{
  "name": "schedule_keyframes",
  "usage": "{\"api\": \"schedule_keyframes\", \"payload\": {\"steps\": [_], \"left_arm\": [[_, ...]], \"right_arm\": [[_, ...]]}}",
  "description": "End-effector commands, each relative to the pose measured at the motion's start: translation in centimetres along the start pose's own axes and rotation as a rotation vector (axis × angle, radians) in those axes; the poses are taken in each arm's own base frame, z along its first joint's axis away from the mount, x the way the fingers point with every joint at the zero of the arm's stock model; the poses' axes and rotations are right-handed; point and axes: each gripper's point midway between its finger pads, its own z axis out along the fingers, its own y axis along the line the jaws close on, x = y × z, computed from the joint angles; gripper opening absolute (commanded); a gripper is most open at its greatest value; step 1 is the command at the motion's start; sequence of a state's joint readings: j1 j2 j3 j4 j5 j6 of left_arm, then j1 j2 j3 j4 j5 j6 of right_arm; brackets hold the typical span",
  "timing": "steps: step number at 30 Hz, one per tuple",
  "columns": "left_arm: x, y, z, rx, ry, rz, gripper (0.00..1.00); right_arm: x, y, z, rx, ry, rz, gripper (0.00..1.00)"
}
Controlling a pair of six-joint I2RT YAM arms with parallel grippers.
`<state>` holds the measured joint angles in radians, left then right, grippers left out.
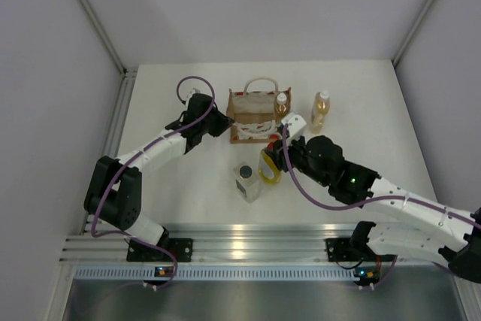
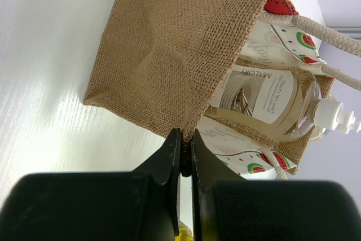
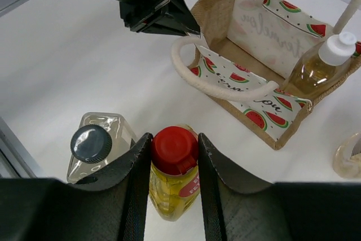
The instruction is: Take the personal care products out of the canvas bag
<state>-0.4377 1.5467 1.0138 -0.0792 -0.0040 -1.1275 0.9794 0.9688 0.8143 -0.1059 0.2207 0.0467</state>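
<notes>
right gripper (image 3: 174,139) clamped on red-cap bottle (image 3: 172,193), standing outside the canvas bag (image 2: 163,55) at its 6 o'clock. left gripper (image 2: 185,139) pinched shut on the bag's side. Risk: grey-cap bottle (image 3: 93,145) just beside at 8 o'clock, so a skewed release could topple both. One amber bottle (image 3: 313,71) inside.

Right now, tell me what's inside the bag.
One amber bottle with a white cap, at one end of the bag. The front panel hides part of the floor.

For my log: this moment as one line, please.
left gripper: shut on canvas bag; right gripper: shut on red-capped bottle; white-capped bottle in bag
</notes>
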Motion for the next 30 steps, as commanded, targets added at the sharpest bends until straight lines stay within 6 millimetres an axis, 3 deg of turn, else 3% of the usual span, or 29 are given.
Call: {"api": "schedule_keyframes", "payload": {"steps": [1,9,17,24,27,30], "left_arm": [[-1.6,-2.2,-1.3,0.061,-0.040,-0.018,0.00],[-1.7,-2.5,-1.6,0.070,-0.042,-0.018,0.00],[-1.6,-2.2,-1.5,0.066,-0.040,-0.018,0.00],[-1.5,-2.1,-1.4,0.062,-0.038,-0.019,0.00],[-1.5,-2.2,-1.4,0.063,-0.039,-0.019,0.00],[-1.6,-2.3,-1.5,0.066,-0.040,-0.019,0.00]], "right_arm": [[-8.0,-0.4,-0.6,0.039,-0.314,0.099,0.00],[-3.8,-0.9,1.3,0.092,-0.216,0.126,0.00],[-1.0,-2.0,1.7,0.166,-0.168,0.172,0.01],[-0.3,-1.5,2.0,0.140,-0.129,0.153,0.50],[-0.7,-1.4,1.8,0.135,-0.134,0.156,0.61],[-1.5,-1.6,1.4,0.136,-0.139,0.155,0.64]]}}
